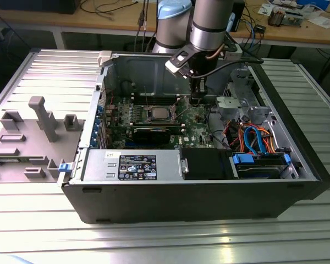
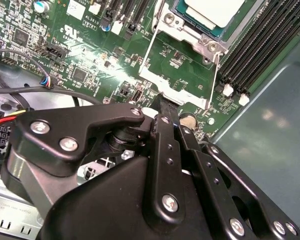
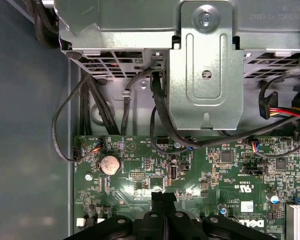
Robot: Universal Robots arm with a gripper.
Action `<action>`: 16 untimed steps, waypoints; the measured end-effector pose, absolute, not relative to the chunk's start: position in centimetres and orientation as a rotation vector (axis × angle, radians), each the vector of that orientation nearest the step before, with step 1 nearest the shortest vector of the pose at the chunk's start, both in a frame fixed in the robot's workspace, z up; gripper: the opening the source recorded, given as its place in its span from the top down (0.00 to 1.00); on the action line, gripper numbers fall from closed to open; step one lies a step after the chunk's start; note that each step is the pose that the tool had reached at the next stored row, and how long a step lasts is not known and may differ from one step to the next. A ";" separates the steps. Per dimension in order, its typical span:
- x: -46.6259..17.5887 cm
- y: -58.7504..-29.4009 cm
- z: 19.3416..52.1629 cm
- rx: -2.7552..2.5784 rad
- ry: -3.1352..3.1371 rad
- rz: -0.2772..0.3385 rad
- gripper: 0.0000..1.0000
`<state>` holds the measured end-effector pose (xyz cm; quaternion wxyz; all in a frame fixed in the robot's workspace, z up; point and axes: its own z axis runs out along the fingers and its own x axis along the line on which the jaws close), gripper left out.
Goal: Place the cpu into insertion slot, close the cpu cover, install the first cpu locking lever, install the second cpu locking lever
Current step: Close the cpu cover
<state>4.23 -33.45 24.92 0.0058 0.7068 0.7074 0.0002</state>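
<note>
My arm (image 1: pixel 209 22) hangs straight down into the open computer case (image 1: pixel 181 192). The gripper (image 1: pixel 196 98) is low over the green board (image 3: pixel 205 170), just to the exterior view's right of the insertion slot (image 1: pixel 157 114). Its fingers (image 3: pixel 157 200) are together, and I can't tell whether they hold anything. The cpu (image 2: pixel 212 11) sits in the slot. The cpu cover (image 2: pixel 160 82) looks swung open, I think, with its free edge just beside the fingertips.

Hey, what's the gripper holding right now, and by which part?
It cannot be told. The gripper is low over the board beside the insertion slot, where the cpu lies.
</note>
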 end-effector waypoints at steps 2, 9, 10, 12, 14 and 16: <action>4.2 -33.4 24.9 2.212 2.214 0.001 0.89; 4.1 -33.4 24.9 2.212 2.214 0.000 0.89; 4.1 -33.4 24.9 2.212 2.214 0.001 0.89; 4.0 -33.4 24.9 2.212 2.214 0.001 0.89; 3.9 -33.4 24.9 2.212 2.214 0.001 0.89; 3.7 -33.4 24.9 2.212 2.214 0.001 0.89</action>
